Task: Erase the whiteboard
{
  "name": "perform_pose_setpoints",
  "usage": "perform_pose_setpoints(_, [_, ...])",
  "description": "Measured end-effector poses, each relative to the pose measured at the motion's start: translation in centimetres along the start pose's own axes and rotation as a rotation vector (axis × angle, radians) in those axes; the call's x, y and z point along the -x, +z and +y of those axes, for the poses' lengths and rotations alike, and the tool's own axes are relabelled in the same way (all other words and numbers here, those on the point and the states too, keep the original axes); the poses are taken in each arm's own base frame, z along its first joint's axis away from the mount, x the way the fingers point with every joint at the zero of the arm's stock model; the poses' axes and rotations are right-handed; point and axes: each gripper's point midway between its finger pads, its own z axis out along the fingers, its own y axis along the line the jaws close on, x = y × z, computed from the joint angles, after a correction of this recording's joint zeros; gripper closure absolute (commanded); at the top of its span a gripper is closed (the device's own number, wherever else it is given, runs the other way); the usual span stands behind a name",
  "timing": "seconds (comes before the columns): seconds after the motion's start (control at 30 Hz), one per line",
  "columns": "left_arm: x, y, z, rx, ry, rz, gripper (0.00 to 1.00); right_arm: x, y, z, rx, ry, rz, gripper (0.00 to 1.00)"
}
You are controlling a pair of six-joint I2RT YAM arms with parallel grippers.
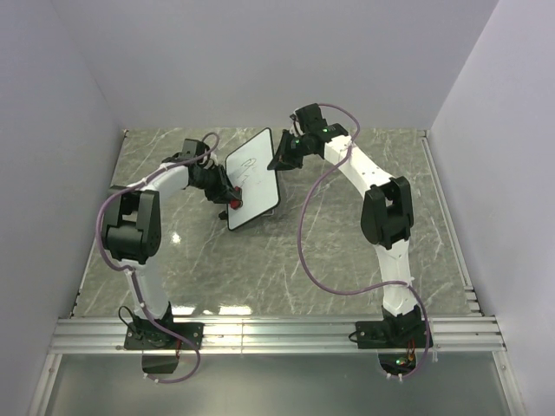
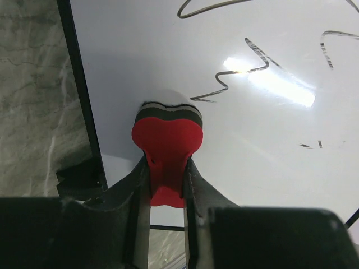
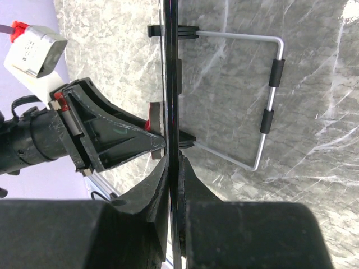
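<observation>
Left claw (image 2: 168, 168) right up close, fingers clamped tight on the red eraser (image 2: 167, 131), its dark felt up against the whiteboard (image 2: 140, 50) just ahead. Dark scribbles (image 2: 238, 70) lie ahead and to the right of that claw, and that's the way the wipe has to go, I'd say. The board stands tilted on its wire stand (image 3: 272, 73) mid-tabletop (image 1: 347, 251), long side running away from the bases. Right claw (image 3: 173, 168) pinches its rim edge-on, steadying it.
</observation>
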Motion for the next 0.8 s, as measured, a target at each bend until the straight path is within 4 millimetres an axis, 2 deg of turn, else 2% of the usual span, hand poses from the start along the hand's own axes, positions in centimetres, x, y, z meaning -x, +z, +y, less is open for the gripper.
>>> perform_pose_setpoints(0.07, [-0.1,0.0,0.4,0.000,-0.009,-0.002,1.00,0.0,0.0,0.0,0.001,0.000,0.000,1.00])
perform_pose_setpoints(0.3, [0.2,-0.1,-0.3,0.033,-0.011,0.031,1.00,0.2,-0.1,0.1,0.004,0.001,-0.005,1.00])
perform_pose_setpoints(0.4, [0.9,0.0,-2.4,0.038,0.013,0.045,1.00,0.3,-0.2,0.1,0.003,-0.001,-0.008,1.00])
perform_pose_setpoints(0.53, [1.8,-0.1,-7.7,-0.010,0.112,0.021,1.00,0.4,-0.2,0.0,0.000,-0.002,-0.006,1.00])
perform_pose_setpoints(0.63, [1.5,-0.2,-10.5,-0.050,0.167,0.011,1.00,0.3,-0.2,-0.1,-0.004,-0.002,-0.002,1.00])
perform_pose_setpoints(0.8, [1.4,0.0,-10.8,-0.063,0.166,0.027,1.00,0.3,-0.1,-0.3,-0.010,-0.004,0.000,1.00])
